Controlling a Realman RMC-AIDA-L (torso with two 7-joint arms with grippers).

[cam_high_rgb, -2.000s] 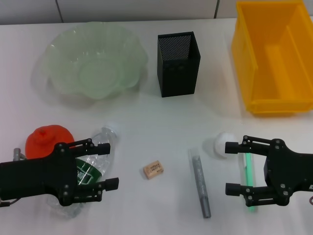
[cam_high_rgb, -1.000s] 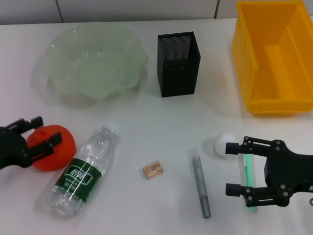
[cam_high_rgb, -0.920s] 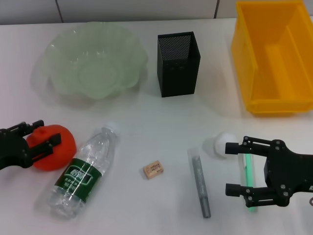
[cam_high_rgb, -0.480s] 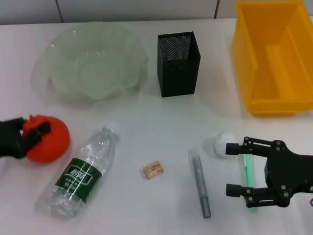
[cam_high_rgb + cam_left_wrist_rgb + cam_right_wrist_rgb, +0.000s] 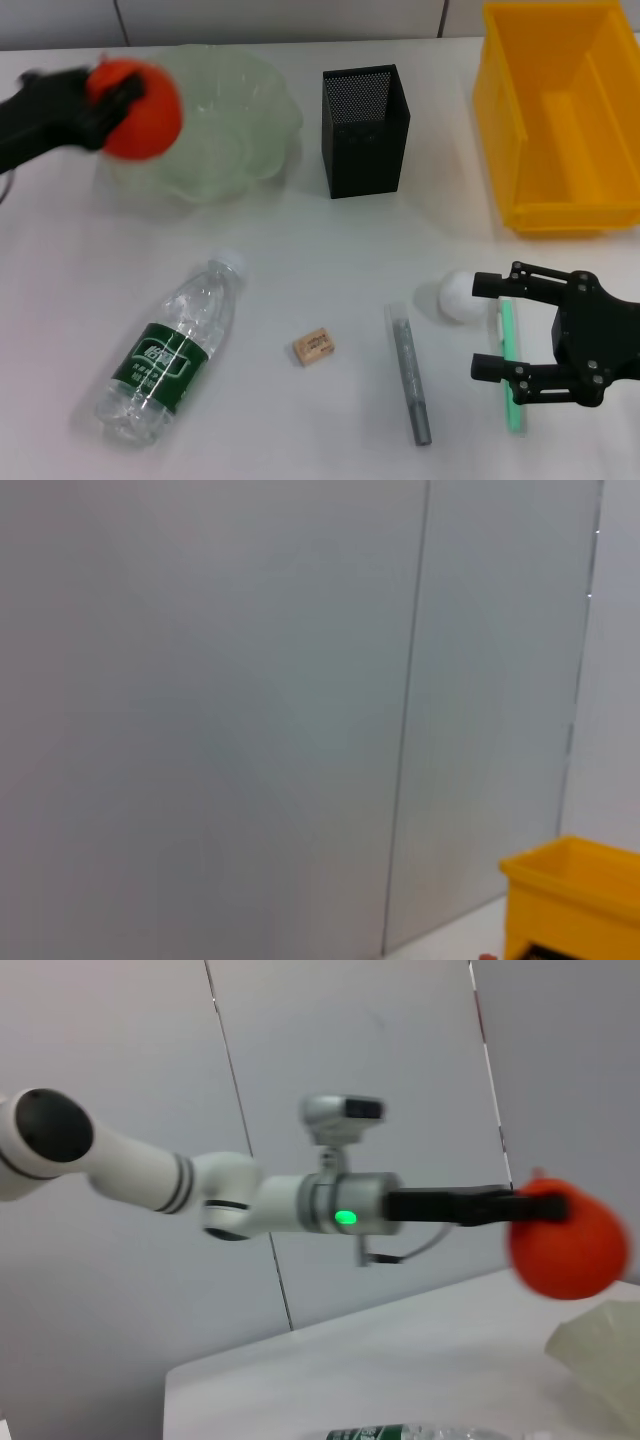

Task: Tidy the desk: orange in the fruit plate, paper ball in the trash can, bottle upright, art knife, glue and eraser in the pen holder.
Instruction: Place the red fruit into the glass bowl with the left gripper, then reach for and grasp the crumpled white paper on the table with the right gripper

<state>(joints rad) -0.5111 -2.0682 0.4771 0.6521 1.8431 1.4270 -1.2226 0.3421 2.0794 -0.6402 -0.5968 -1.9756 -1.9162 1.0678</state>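
At the near edge of the table (image 5: 330,250), toward 4 o'clock, the right gripper (image 5: 492,326) hovers idle with its jaws apart over a green stick (image 5: 510,365), with a white paper ball (image 5: 455,296) just beside its upper finger. A grey art knife (image 5: 410,372) lies near 5 o'clock, the tan eraser (image 5: 313,345) at about 6, and the bottle (image 5: 172,350) lies on its side at 7 o'clock. Farther back, the black pen holder (image 5: 364,129) stands at 12 and the yellow trash can (image 5: 562,115) at 2.

At 10 o'clock the left gripper (image 5: 105,95) has its jaws clamped on the orange (image 5: 142,94), held in the air above the left rim of the fruit plate (image 5: 230,120). To do this step well, the orange should probably travel a little further toward the plate's centre and sink low before the jaws part, so the round fruit settles in the hollow rather than rolling over the wavy rim.
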